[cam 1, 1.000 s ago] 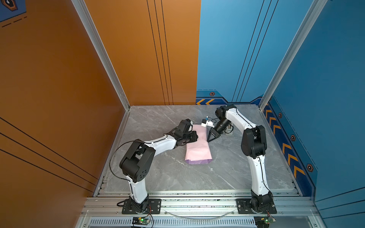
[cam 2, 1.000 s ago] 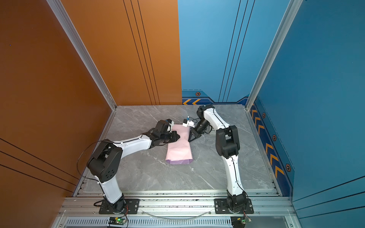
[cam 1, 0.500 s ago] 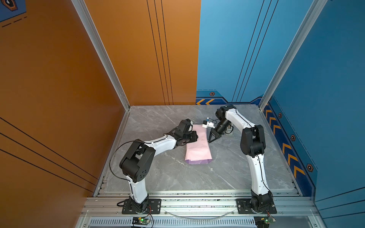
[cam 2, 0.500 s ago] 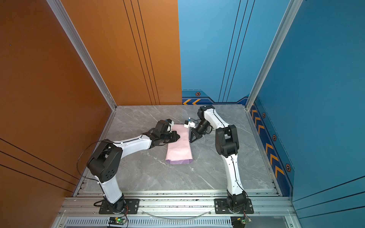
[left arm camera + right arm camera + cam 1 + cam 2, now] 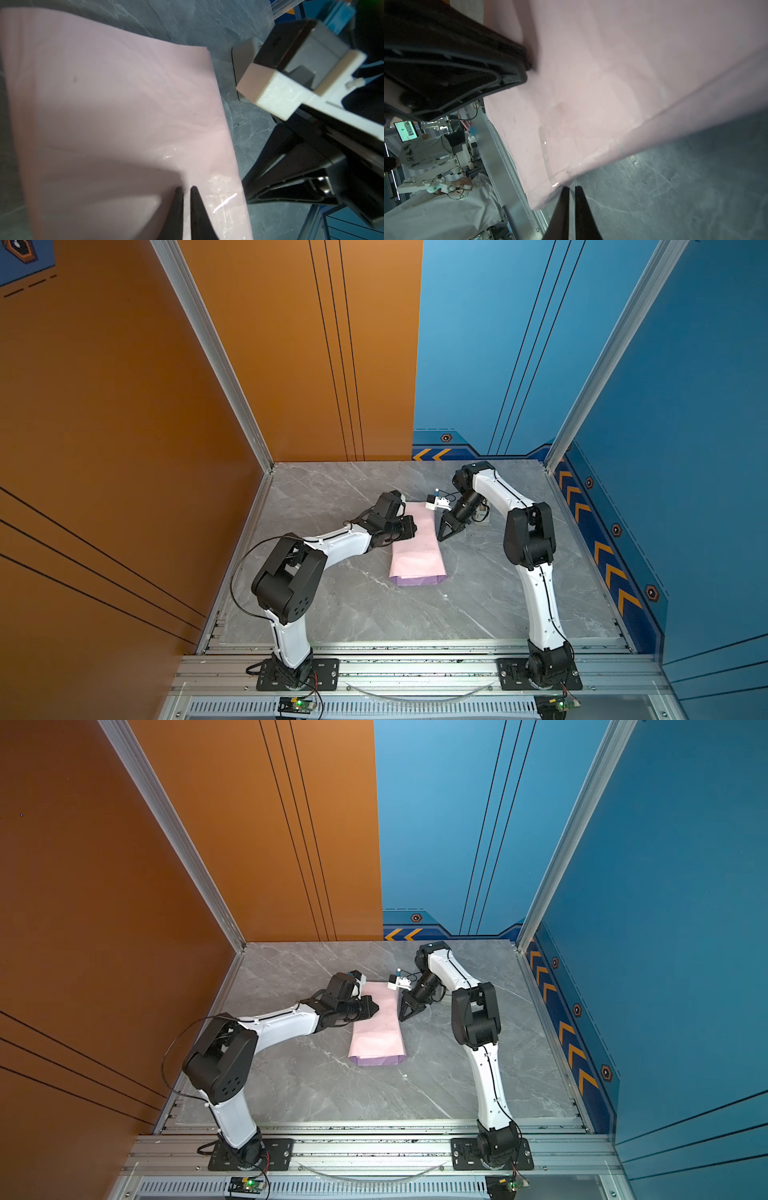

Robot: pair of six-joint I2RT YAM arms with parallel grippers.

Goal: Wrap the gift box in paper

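The paper [image 5: 415,560] [image 5: 377,1040] lies folded into a long parcel, pale pink outside with a lilac strip at its near end. The gift box is hidden inside it. My left gripper [image 5: 413,526] [image 5: 376,1006] rests its tips on the parcel's top from the left, and the left wrist view shows it [image 5: 185,189] shut on nothing, over the pink paper [image 5: 124,114]. My right gripper [image 5: 439,538] [image 5: 401,1018] touches the parcel's right edge. The right wrist view shows it [image 5: 570,188] shut, its tips at the paper's [image 5: 612,83] lower edge next to clear tape [image 5: 544,143].
A small beige tape dispenser [image 5: 482,516] [image 5: 243,60] stands on the grey marble table [image 5: 374,614] behind my right wrist. Orange and blue walls close in the left, back and right. A metal rail [image 5: 415,647] runs along the front edge.
The right wrist has dipped slightly toward the parcel's right edge. The left arm and the paper have not moved.
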